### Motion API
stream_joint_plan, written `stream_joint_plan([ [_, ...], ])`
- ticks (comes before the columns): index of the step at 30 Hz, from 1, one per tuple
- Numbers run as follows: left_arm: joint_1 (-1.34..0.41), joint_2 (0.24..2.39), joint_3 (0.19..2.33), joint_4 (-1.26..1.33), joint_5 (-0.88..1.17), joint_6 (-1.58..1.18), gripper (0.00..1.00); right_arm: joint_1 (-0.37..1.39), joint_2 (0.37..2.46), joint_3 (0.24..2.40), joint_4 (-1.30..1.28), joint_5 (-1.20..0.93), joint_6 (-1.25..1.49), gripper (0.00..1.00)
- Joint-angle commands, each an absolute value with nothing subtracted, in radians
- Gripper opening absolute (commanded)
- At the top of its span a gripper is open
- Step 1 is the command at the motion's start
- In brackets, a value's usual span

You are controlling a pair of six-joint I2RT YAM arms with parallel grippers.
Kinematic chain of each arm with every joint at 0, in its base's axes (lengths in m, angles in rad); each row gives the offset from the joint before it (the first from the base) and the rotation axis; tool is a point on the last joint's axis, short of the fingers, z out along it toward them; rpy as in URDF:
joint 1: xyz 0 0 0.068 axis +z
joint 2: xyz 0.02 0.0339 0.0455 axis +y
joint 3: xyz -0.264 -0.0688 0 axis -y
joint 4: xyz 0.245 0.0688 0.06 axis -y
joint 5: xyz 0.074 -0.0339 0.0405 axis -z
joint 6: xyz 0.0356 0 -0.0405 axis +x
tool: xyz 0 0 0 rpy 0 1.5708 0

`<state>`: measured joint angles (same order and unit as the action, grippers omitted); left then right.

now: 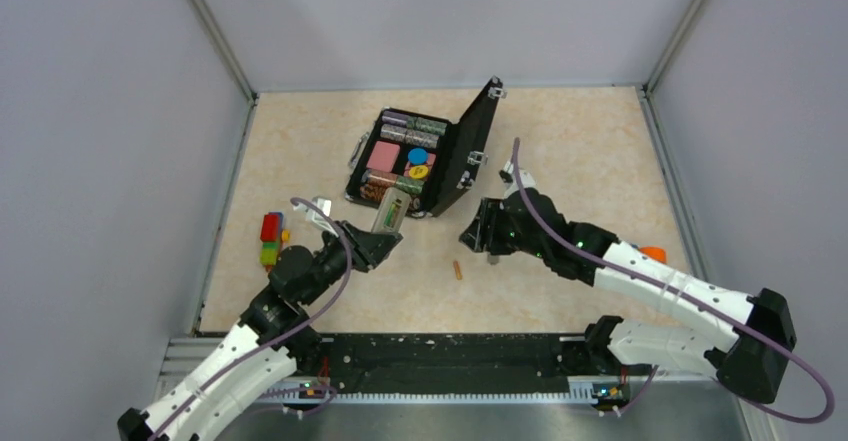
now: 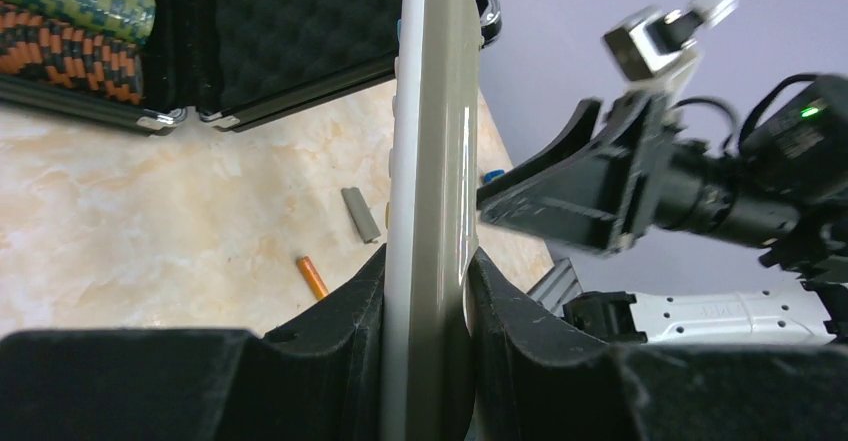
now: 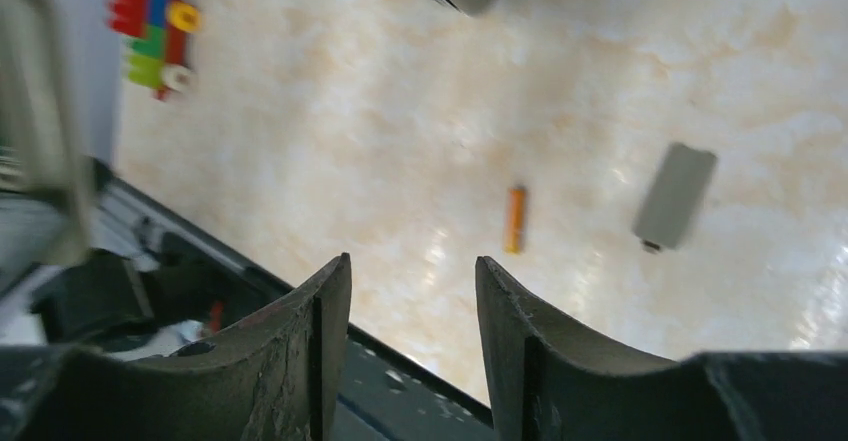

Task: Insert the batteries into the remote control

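Note:
My left gripper [image 1: 383, 238] is shut on the lower end of the remote control [image 1: 390, 211] and holds it upright above the table. In the left wrist view the remote [image 2: 432, 161] stands edge-on between the black pads of my left gripper [image 2: 425, 261]. The orange-brown battery [image 1: 458, 270] lies loose on the table between the arms. It also shows in the left wrist view [image 2: 312, 277] and the right wrist view [image 3: 515, 219]. My right gripper [image 1: 478, 231] is open and empty [image 3: 413, 271], hovering above the table right of the remote. I can make out the green battery in the open compartment of the remote.
A grey battery cover [image 3: 675, 196] lies on the table near the orange battery, also in the left wrist view [image 2: 360, 213]. The open black case [image 1: 470, 151] with rolls of poker chips [image 2: 70, 21] stands behind. The block toy [image 1: 271, 238] sits at the left.

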<state>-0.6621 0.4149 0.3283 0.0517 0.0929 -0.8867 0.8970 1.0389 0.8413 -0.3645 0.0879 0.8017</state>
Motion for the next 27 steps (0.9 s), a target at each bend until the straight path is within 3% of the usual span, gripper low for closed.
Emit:
stream_joint_plan([
  [1, -0.660, 0.312, 0.281, 0.005, 0.013, -0.911, 0.00, 0.961, 1.112, 0.786, -0.413, 0.212, 0.706, 0.47],
  [10, -0.659, 0.164, 0.213, -0.087, -0.053, -0.950, 0.00, 1.120, 1.344, 0.794, -0.349, 0.445, 0.695, 0.48],
  [27, -0.659, 0.160, 0.275, -0.209, -0.135, -0.896, 0.00, 1.159, 1.653, 0.932, -0.315, 0.491, 0.685, 0.47],
])
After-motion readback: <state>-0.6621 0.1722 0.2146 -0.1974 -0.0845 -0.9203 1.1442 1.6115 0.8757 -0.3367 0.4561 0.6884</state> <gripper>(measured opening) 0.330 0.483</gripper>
